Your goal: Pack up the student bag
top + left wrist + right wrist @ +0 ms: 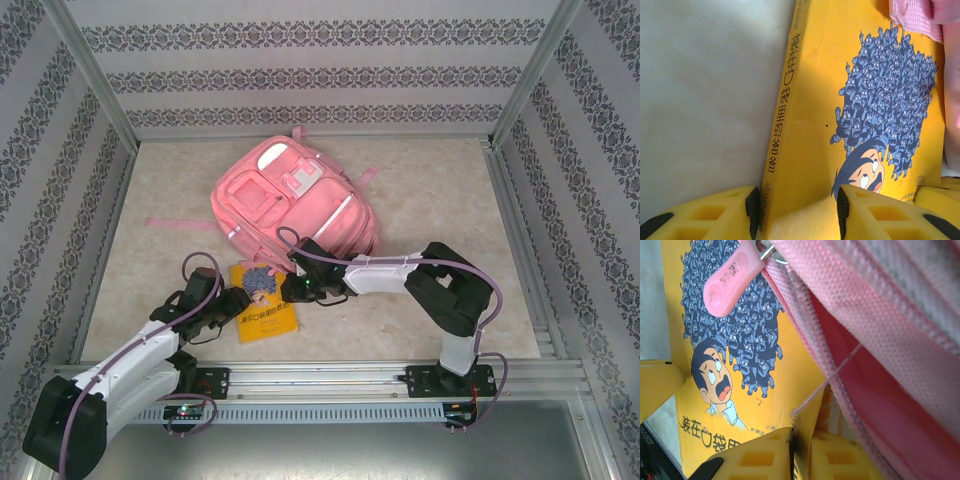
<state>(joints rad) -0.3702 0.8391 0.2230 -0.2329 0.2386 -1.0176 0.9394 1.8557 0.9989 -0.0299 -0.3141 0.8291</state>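
The student bag [295, 205], a large pink backpack, lies in the middle of the table with its open zip edge [900, 340] over a yellow book's far end. The yellow book [262, 312] with a cartoon cover lies just in front of it. My right gripper [291, 288] is at the book's right edge, shut on the yellow cover's edge [801, 452]. My left gripper [238, 303] stands open astride the book's spine edge [797, 210], one pad beside the spine and the other over the cover [810, 100]. A pink zipper pull [730, 280] hangs over the cover.
A pink strap [180, 224] trails left of the bag across the beige table [450, 190]. Patterned walls and aluminium posts [520, 240] close in three sides. A metal rail [320, 375] with both arm bases runs along the near edge.
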